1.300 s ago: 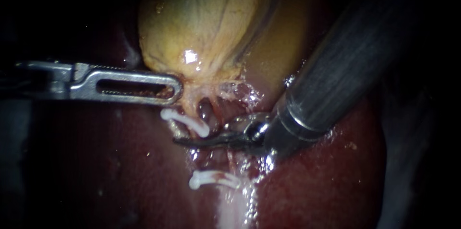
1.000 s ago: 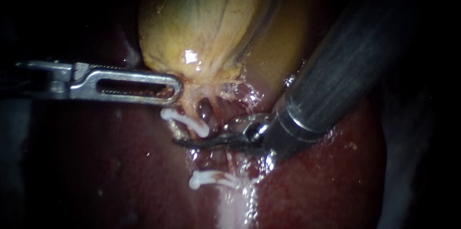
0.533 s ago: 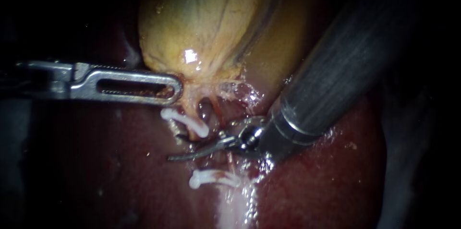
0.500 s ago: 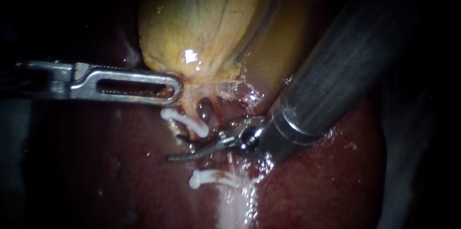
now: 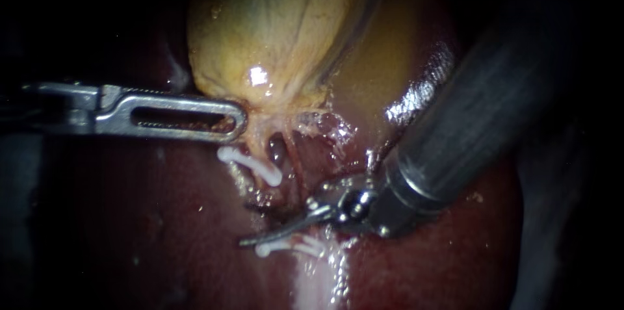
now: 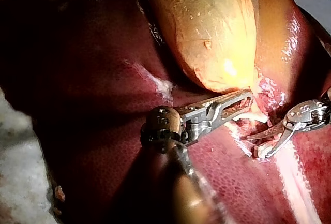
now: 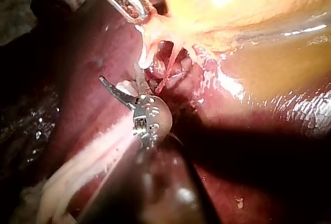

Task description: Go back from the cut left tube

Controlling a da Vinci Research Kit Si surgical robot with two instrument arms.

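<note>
Two ends to the cut left tube (image 5: 259, 147), just below the gallbladder (image 5: 273, 30) near the endoscope view's middle. Pale, stringy upper end pinched by a white upper clip (image 5: 250, 166); lower end under a white lower clip (image 5: 289, 244); dark ragged gap between. Across the lower clip, thin curved blades of the right instrument (image 5: 250, 240), parted in a narrow V in the left wrist view, gripping nothing, apart from the upper end. Thick dull-grey shaft filling the upper right. Slotted, toothed jaws of the left instrument (image 5: 237, 121) clamped on tan tissue at the foot of the smooth, yellow, glistening gallbladder. All round, wet dark-red liver (image 5: 162, 219), open surface left of the blades.
</note>
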